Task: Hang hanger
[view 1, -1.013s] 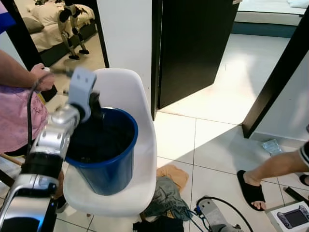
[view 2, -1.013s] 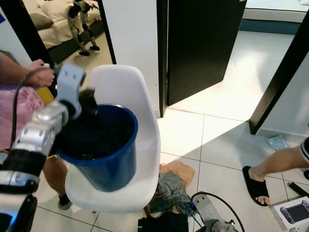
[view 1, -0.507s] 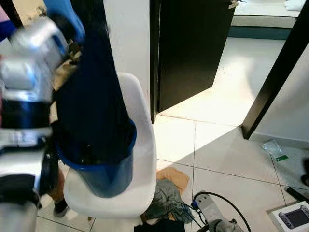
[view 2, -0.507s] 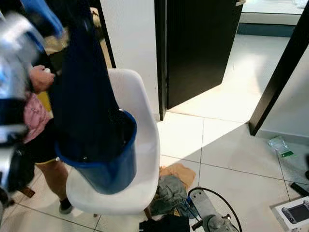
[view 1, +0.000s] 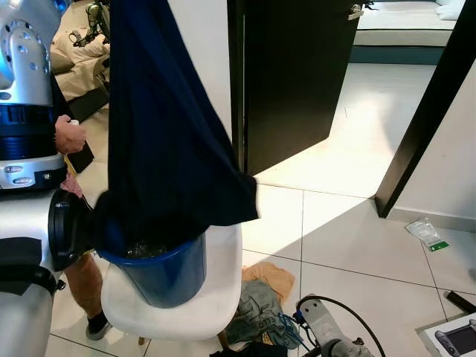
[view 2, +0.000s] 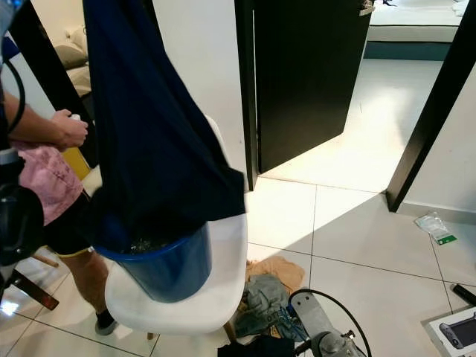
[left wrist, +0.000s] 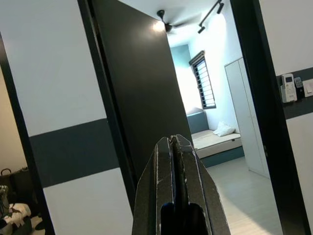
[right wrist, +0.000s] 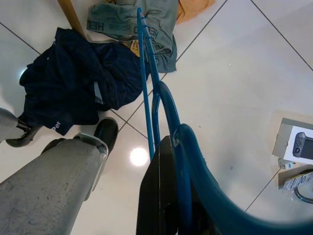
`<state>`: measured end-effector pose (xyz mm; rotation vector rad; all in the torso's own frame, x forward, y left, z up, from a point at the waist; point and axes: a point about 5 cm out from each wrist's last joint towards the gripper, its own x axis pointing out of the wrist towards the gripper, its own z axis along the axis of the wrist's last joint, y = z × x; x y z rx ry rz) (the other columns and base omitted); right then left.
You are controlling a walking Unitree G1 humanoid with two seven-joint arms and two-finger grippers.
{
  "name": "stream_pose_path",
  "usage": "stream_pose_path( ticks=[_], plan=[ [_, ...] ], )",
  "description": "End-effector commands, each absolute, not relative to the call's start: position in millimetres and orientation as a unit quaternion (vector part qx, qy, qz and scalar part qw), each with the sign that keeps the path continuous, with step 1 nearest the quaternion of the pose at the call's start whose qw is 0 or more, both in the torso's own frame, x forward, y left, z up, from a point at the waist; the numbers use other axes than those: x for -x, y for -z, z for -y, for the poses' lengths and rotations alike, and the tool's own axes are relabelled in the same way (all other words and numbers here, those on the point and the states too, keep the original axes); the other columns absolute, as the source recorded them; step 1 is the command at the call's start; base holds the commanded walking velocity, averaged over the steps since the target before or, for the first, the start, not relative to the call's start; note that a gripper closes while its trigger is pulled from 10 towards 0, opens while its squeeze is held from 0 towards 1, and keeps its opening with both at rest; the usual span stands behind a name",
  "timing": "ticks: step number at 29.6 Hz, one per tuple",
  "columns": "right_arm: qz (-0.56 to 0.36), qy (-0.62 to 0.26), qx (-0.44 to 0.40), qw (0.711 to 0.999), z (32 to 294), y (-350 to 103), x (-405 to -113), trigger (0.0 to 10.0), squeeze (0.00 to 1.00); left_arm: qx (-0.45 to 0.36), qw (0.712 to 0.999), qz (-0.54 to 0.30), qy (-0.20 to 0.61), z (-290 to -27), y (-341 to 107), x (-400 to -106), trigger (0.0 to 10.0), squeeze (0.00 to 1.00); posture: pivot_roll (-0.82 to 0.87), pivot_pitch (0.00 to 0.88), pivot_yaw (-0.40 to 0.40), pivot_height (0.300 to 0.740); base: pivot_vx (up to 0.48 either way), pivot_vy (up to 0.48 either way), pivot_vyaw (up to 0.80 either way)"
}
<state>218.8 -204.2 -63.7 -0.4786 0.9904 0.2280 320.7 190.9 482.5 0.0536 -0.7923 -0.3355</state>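
A dark navy garment (view 1: 163, 134) hangs from above the picture down to a blue bucket (view 1: 167, 271), its lower end hanging out over the rim. The bucket stands on a white chair (view 1: 216, 297). My left arm (view 1: 26, 89) is raised high beside the garment. In the left wrist view my left gripper (left wrist: 173, 142) has its fingers pressed together and points up at a black door. Low at my right side, my right gripper (right wrist: 168, 161) is shut on a blue hanger (right wrist: 149, 88) above the floor.
A person (view 2: 52, 130) stands close on the left behind the chair. Clothes lie on the tiles by the chair: a grey and orange heap (view 1: 260, 305) and a dark garment (right wrist: 73, 88). A black door (view 1: 290, 74) stands open ahead. A boxed handheld device (view 1: 455, 338) lies at the right.
My left arm has gone up from the bucket and drawn the navy garment out of it until it hangs long. The sandalled foot at the right has left the picture.
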Motion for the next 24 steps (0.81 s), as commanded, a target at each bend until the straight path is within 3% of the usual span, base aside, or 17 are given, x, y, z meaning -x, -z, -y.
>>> stream_pose_path(
  ticks=[1,10,17,18,21,22,23,24],
  plan=[
    [-0.471,-0.114,0.228,0.844,200,66,-217,10.0,0.00,-0.019,0.914,0.381,0.141,-202,-477,-319,0.0,0.00,0.03,0.000,0.047,0.740,0.000,0.000,0.00],
    [-0.471,-0.114,0.229,0.844,200,66,-217,10.0,0.00,-0.058,0.964,0.258,0.020,-228,-394,-341,0.0,0.00,0.02,0.000,0.051,0.740,0.000,0.000,0.00],
    [-0.472,-0.114,0.230,0.844,201,66,-216,10.0,0.00,-0.070,0.971,0.228,-0.029,-243,-374,-338,0.0,0.00,0.02,0.000,0.050,0.740,0.000,0.000,0.00],
    [-0.472,-0.115,0.230,0.843,201,66,-216,10.0,0.00,-0.053,0.967,0.243,-0.048,-258,-377,-328,0.0,0.00,0.02,0.000,0.050,0.740,0.000,0.000,0.00],
    [-0.472,-0.115,0.230,0.843,201,66,-216,10.0,0.00,-0.053,0.967,0.243,-0.048,-258,-377,-328,0.0,0.00,0.02,0.000,0.050,0.740,0.000,0.000,0.00],
    [-0.473,-0.116,0.231,0.842,201,66,-216,10.0,0.00,-0.018,0.962,0.270,-0.032,-265,-386,-316,0.0,0.00,0.04,0.000,0.043,0.740,0.000,0.000,0.00],
    [-0.473,-0.117,0.232,0.842,201,66,-216,10.0,0.00,0.048,0.948,0.303,0.081,-257,-395,-296,0.0,0.00,0.04,0.000,0.046,0.740,0.000,0.000,0.00],
    [-0.473,-0.117,0.232,0.842,201,66,-216,10.0,0.00,0.048,0.948,0.303,0.081,-257,-395,-296,0.0,0.00,0.04,0.000,0.046,0.740,0.000,0.000,0.00]
  ],
)
